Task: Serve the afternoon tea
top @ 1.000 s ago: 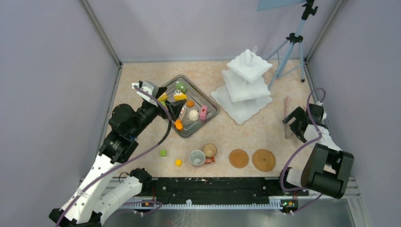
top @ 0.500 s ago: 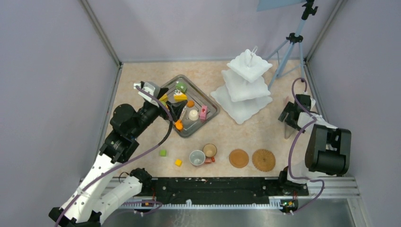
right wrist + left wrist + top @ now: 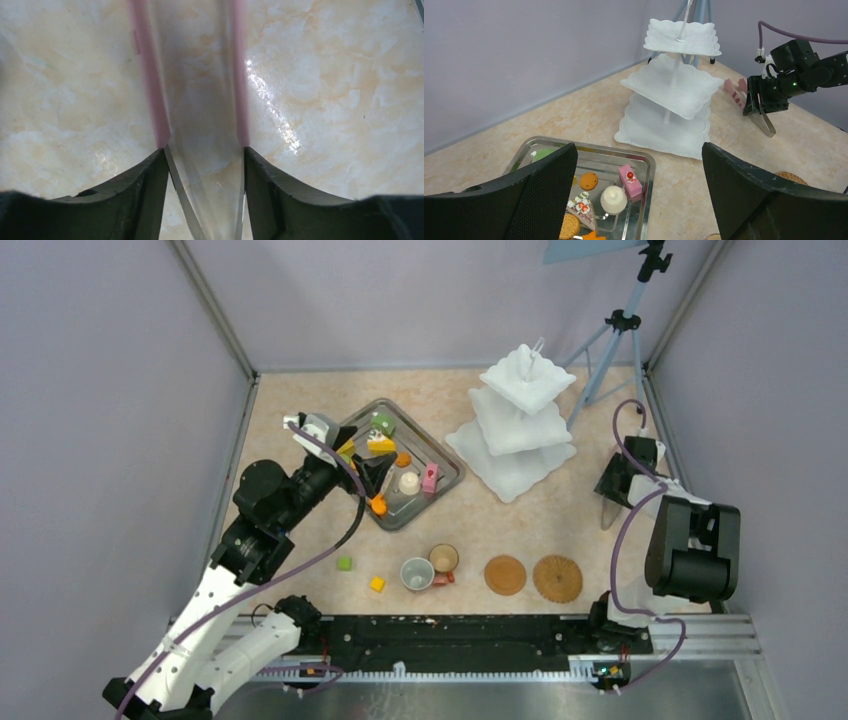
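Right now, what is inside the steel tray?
Visible: a pink slice, a white dome, an orange round, a green piece. The left gripper hides part of the tray.

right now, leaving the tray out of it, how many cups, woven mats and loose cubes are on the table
cups: 2
woven mats: 2
loose cubes: 2
total: 6
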You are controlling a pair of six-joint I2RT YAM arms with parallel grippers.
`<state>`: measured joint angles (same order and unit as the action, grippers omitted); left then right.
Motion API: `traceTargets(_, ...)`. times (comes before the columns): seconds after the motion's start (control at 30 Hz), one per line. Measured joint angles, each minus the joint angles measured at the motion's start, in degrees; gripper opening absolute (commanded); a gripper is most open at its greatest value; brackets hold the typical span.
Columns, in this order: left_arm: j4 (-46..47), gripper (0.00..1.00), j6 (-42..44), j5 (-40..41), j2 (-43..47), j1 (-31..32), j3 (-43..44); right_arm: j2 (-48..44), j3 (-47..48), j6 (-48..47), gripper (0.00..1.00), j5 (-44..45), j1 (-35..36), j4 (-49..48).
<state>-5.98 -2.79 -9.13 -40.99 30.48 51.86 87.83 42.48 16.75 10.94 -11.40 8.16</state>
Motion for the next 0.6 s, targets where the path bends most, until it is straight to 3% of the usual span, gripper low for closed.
traceTargets(0.03, -0.02, 0.99, 0.0, 0.0, -0.02, 0.0, -0.02, 0.0, 0.0, -0.24, 0.88, -0.63, 0.0, -0.07)
traceTargets(0.13, 0.0, 0.99, -0.02, -0.2, -0.04, 0.0, -0.02, 0.15, 0.7, -0.52, 0.98, -3.61, 0.04, -0.13)
traceTargets(0.6, 0.46, 0.99, -0.04, -0.52, -1.57, 0.0, -1.11, 0.31, 0.61, -0.79, 0.99, -4.09, 0.35, -0.52)
